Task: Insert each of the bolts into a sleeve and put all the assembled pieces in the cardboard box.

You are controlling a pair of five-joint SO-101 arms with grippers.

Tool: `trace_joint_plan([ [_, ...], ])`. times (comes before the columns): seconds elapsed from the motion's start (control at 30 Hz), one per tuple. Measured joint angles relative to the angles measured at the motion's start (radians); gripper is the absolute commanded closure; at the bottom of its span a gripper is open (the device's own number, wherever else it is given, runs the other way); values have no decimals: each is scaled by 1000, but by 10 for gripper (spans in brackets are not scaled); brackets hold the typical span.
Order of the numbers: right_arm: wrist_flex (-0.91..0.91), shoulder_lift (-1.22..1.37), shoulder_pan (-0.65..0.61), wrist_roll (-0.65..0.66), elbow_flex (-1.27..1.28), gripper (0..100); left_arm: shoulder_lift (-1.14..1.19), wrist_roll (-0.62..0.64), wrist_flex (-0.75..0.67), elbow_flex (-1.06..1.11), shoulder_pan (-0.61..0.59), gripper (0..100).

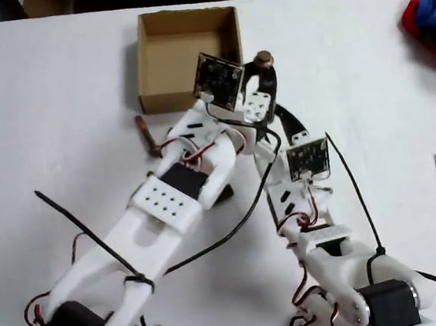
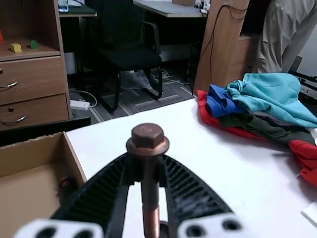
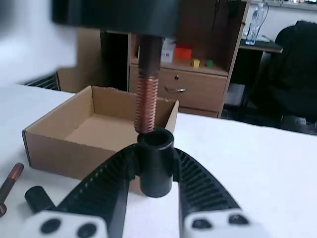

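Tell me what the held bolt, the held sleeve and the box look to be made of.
Bolt: likely metal with a copper-coloured, slightly glossy finish; hex head and cut threads shine.
Sleeve: matte black, probably plastic or coated metal; the look leaves it open.
Box: plain brown cardboard, dull, with raw cut edges.

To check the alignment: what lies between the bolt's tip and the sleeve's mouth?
Nothing. In the right wrist view the bolt hangs with its threaded tip right at the rim of the sleeve, and no gap shows between them.
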Motion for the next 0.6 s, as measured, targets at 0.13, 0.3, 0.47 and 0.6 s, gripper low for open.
trace_joint_plan([
  [0.13, -5, 0, 0, 0, 2, 977, -5, 0, 0, 2, 0, 976],
  [0.3, -5, 0, 0, 0, 2, 977, -5, -2, 0, 2, 8, 976],
  [0.47, -5, 0, 2, 0, 2, 977, -6, -2, 0, 2, 49, 976],
  [0.6, -5, 0, 2, 0, 2, 977, -6, 2, 0, 2, 58, 976],
])
